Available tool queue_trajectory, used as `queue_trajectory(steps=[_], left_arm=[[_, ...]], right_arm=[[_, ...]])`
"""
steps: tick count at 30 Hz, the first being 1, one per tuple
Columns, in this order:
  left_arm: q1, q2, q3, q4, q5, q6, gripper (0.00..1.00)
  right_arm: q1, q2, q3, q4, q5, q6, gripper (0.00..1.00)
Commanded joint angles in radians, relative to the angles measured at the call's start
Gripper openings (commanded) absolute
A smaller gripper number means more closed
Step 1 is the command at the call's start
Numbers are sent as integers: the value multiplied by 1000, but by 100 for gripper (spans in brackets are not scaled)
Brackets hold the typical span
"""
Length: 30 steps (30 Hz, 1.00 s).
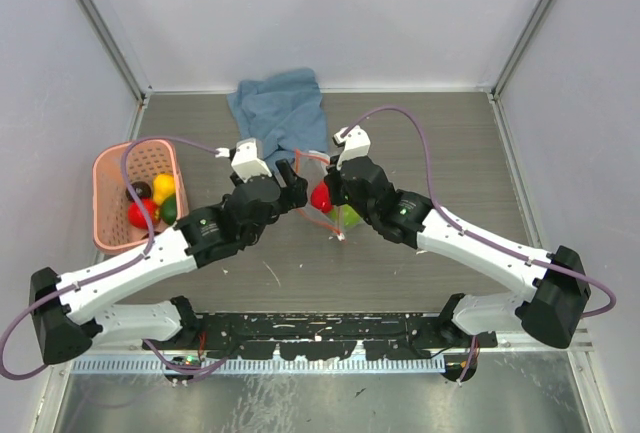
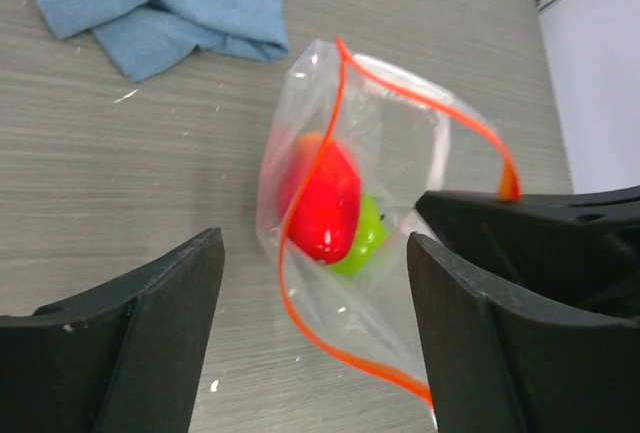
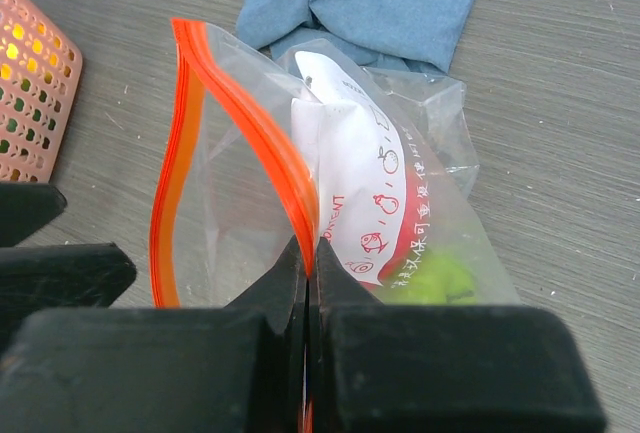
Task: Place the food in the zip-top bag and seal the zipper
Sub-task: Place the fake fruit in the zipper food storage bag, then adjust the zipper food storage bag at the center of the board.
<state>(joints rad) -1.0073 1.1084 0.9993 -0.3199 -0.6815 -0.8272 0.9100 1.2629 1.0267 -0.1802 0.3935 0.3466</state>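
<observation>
The clear zip-top bag (image 1: 335,203) stands at mid-table with its mouth held open. Its orange zipper (image 3: 250,123) curves round the opening. A red food piece (image 2: 322,208) and a green one (image 2: 365,238) lie inside the bag. My right gripper (image 3: 311,263) is shut on the zipper edge at the bag's right side. My left gripper (image 2: 315,333) is open just in front of the mouth, nothing between its fingers. More food sits in the pink basket: yellow (image 1: 163,188), red (image 1: 140,213), green (image 1: 170,210) and a dark piece (image 1: 140,190).
The pink lattice basket (image 1: 108,168) stands at the left of the table. A crumpled blue cloth (image 1: 280,108) lies behind the bag near the back wall. Walls close the table at the left, right and back.
</observation>
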Motion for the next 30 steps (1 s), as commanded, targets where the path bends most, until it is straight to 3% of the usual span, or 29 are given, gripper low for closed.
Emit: queue_trajectory(steps=[1, 6, 10, 13, 18, 22, 30], left_arm=[[18, 10, -22, -48, 23, -37, 73], [47, 78, -5, -39, 56, -31, 67], [70, 128, 2, -15, 104, -30, 56], [76, 152, 10, -3, 132, -29, 44], [76, 146, 46, -24, 159, -2, 16], [75, 107, 84, -45, 165, 48, 1], [75, 131, 282, -128, 235, 183, 0]], right_arm=[[4, -19, 2, 66, 2, 2, 1], [5, -23, -3, 66, -4, 3, 1], [5, -31, -11, 66, -3, 3, 1], [5, -31, -18, 65, 3, 2, 1], [4, -26, -18, 53, 37, -18, 1], [-3, -20, 2, 0, 126, -68, 1], [-35, -51, 91, -97, 200, -194, 1]])
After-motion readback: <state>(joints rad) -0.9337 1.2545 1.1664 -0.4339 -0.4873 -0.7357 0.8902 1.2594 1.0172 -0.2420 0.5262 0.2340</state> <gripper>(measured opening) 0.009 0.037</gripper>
